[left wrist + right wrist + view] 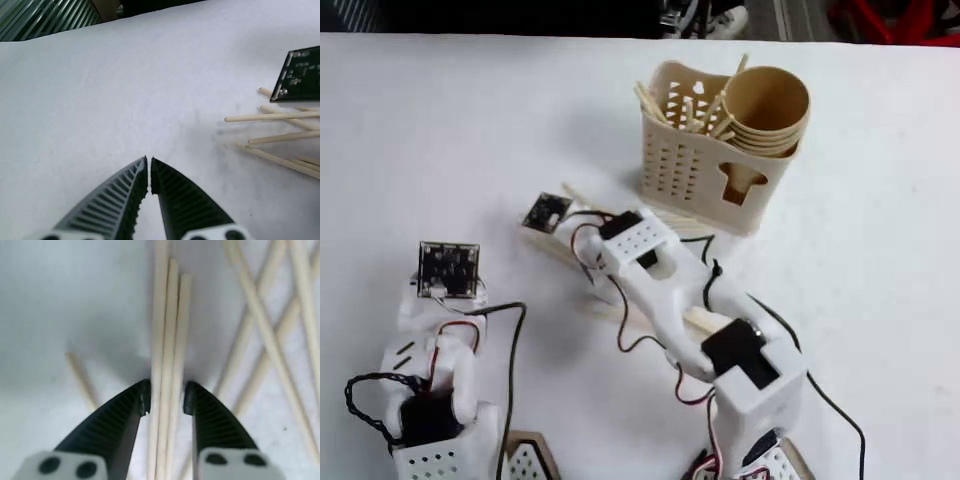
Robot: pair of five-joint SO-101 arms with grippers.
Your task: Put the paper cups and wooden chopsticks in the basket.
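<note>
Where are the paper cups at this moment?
High view: the paper cups sit stacked inside the basket, at its right end, next to chopsticks standing in it.

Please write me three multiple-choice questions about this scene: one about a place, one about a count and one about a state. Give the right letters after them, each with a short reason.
1. Where are the paper cups?
A) stacked in the basket
B) beside it
C) in a gripper

2. How many chopsticks are between the fingers of the right gripper?
A) one
B) six
C) three

3. How is the left gripper?
A) wide open
B) shut, empty
C) holding a cup

Answers:
1 A: the high view shows them nested in the basket's corner.
2 C: its fingers close on three sticks lying side by side.
3 B: its fingertips meet over the bare table.
</note>
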